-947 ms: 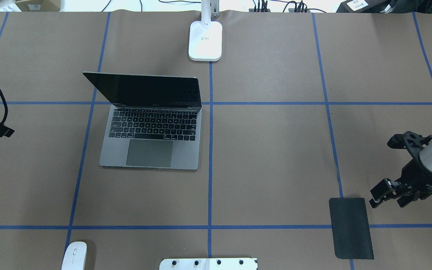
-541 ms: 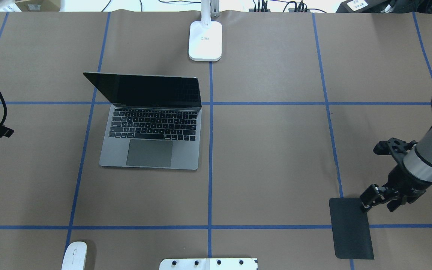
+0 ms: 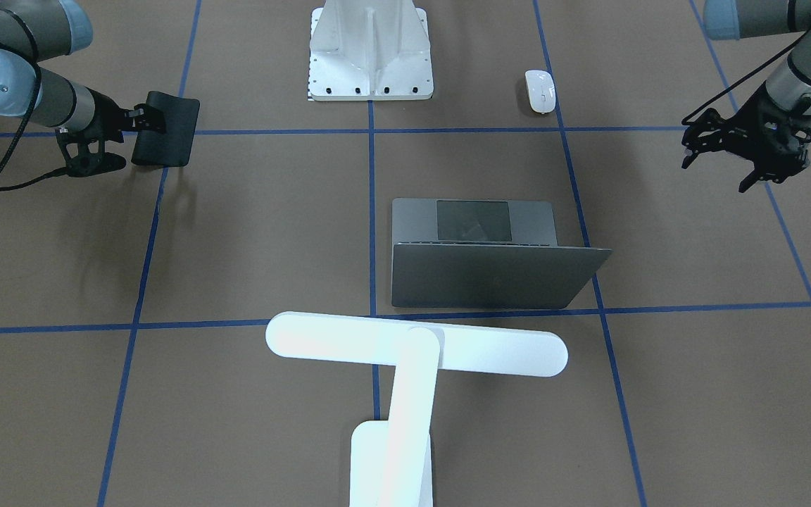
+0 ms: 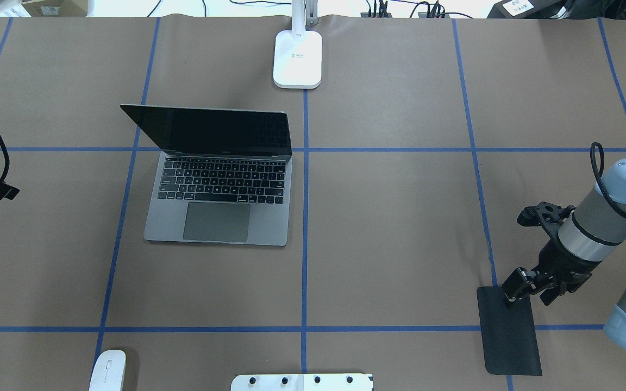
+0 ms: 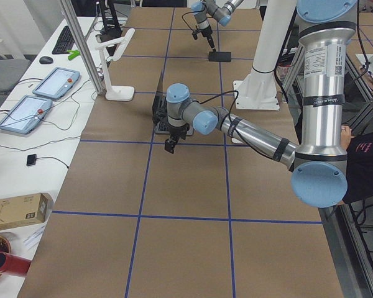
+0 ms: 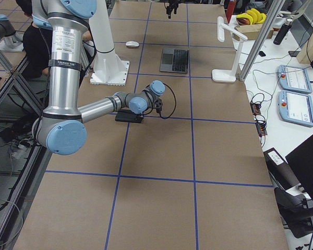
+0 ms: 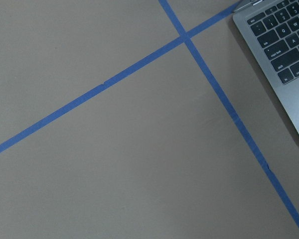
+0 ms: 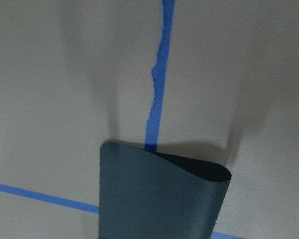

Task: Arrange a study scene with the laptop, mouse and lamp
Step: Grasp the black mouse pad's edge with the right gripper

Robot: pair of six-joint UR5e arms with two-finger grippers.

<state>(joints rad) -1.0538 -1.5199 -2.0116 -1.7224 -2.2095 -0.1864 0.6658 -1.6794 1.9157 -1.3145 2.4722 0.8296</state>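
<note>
The right gripper [image 4: 527,293] hangs with its jaws apart at the far right corner of the black mat [image 4: 511,342], and that corner curls upward. The left gripper [image 3: 719,169], also spread, hovers well left of the open laptop [image 4: 218,217]. The mouse [image 4: 108,369] lies at the table's near edge. The lamp [image 4: 297,57] stands far centre.

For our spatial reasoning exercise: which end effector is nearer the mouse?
Left. The left end effector hangs out to one side of the mouse; the right end effector is far across, at the black mat.
</note>
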